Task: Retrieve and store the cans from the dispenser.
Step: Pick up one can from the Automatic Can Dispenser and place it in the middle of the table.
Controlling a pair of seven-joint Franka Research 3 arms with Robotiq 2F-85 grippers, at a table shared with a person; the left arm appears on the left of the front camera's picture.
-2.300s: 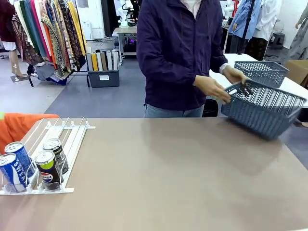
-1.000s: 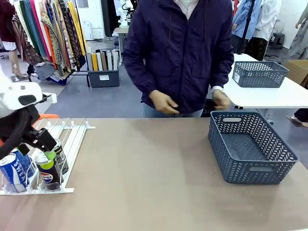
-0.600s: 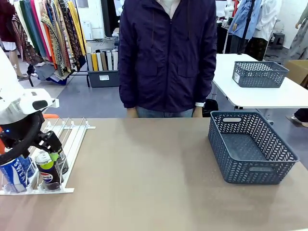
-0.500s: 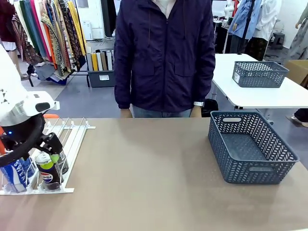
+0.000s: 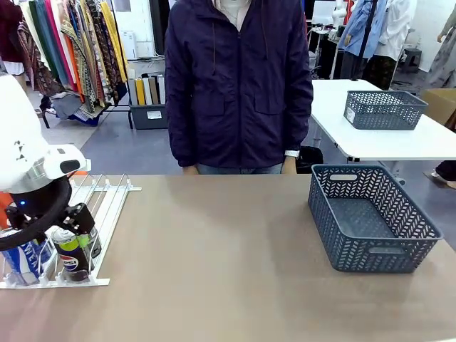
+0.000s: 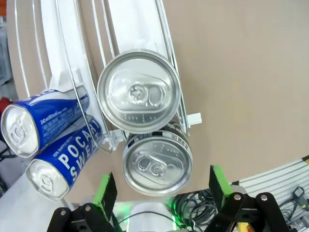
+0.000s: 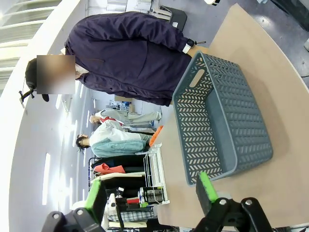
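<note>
Cans [image 5: 71, 255] in dispenser [image 5: 114, 196], near left, now straddled by lowered left gripper [image 6: 161, 183], fingers [image 6: 106, 189] spread, nothing pinched. Basket [image 5: 377, 256] now set at right. Judged ready for closing on dark can [image 6: 157, 164].

The dispenser [image 5: 108, 205] is a flat white rack of long thin rails forming lanes, lying flat, with small white blocks at its far end. Four cans stand upright, crowded at the dispenser's near end. Two blue cans [image 6: 62, 160] with white lettering take the dispenser's left part, one just behind the other. To their right a dark Pepsi can [image 5: 72, 261] stands at the dispenser's front edge, and a black can [image 5: 94, 241] stands directly behind it, touching or nearly so. All four tops are silver, with their tabs unopened.
</note>
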